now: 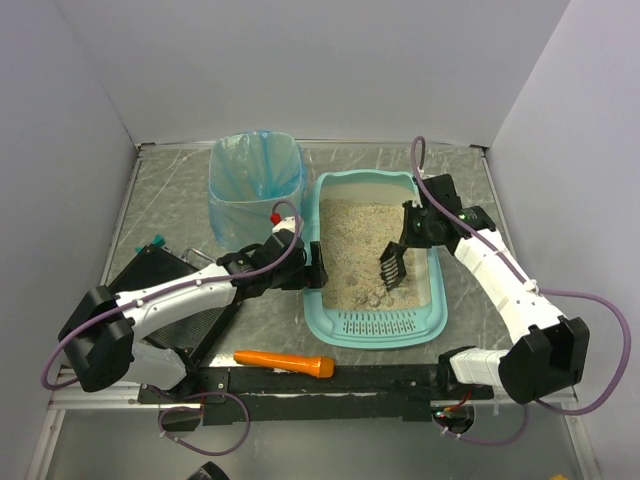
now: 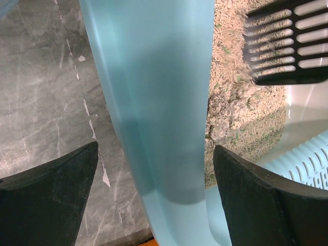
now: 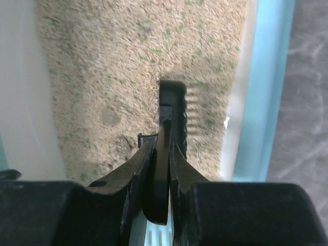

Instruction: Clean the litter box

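left side: your left fingers (image 1: 318,270) are spread wide and straddle the long left wall of the litter box (image 2: 154,77), one outside over the bench (image 2: 41,92), one inside over the litter (image 1: 355,235). I cannot tell whether either one touches the wall.
box position: it sits flat on the bench between your two sets of fingers, left wall inside the left pair, most of the tray beneath the right pair.
handling: judge it a thin, smooth plastic tray. The walls probably flex, the load of litter makes it bottom-heavy, and it is likely to slide on the bench rather than tip.
hold: take the rim of a long wall, where the left fingers are, and close gently. A hard squeeze may bow the wall.
long axis: it runs from the arm bases toward the back wall, with the slotted lip (image 1: 385,325) at the near end, on the base side of both pairs.
clumps: grey lumps (image 2: 225,110) lie near the lip end, just below the scoop (image 1: 392,265).
right side: your right fingers (image 1: 408,240) are pinched on the black scoop's handle, its tines pointing down at the litter.
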You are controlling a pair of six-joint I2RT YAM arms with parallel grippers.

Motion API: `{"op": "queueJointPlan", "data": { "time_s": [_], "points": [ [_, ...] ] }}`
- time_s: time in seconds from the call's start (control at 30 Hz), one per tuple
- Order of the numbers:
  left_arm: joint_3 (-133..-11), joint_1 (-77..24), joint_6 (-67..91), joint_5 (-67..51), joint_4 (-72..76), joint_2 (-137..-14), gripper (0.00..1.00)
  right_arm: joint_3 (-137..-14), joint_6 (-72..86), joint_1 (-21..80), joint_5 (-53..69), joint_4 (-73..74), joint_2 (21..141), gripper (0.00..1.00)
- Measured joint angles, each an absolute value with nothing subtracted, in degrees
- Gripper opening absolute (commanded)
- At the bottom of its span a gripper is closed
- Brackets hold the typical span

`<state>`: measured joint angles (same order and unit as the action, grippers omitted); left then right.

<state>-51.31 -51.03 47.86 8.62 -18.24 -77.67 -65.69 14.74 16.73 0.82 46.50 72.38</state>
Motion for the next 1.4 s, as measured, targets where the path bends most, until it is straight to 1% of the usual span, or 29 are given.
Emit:
{"op": "queueJointPlan", "data": {
  "time_s": [0.27,0.5,0.63,0.73,1.0,1.17,1.3,1.4],
  "points": [
    [-50.96,-51.03,47.90,7.29,-16.86,-78.59,0.97,-58.94,18.17,16.49,7.70,35.42,71.72,0.00],
    [-50.96,-51.03,48.97,5.85,-16.53,-80.27,0.99,-52.69,20.01,16.45,17.28,29.08,72.03,0.00],
    [-50.96,-51.03,49.60,5.54,-16.12,-80.77,0.93,-48.84,21.32,16.51,22.37,24.91,72.62,0.00],
    [-50.96,-51.03,50.33,4.82,-15.22,-81.69,0.91,-47.40,22.37,17.34,25.47,22.26,74.08,0.00],
    [-50.96,-50.43,51.00,3.95,-16.34,-83.18,0.90,-48.56,25.85,20.23,28.45,16.49,81.21,0.00],
    [-50.96,-50.22,51.81,4.64,-17.85,-83.15,0.92,-47.35,29.76,20.38,28.73,14.15,80.18,0.00],
    [-50.96,-50.22,52.47,5.04,-18.31,-82.87,0.98,-44.88,33.32,20.36,28.82,12.38,77.80,0.00],
    [-50.72,-50.26,53.60,4.97,-18.35,-81.71,0.99,-42.13,36.23,20.14,28.84,10.94,74.89,0.00]
  ]
}}
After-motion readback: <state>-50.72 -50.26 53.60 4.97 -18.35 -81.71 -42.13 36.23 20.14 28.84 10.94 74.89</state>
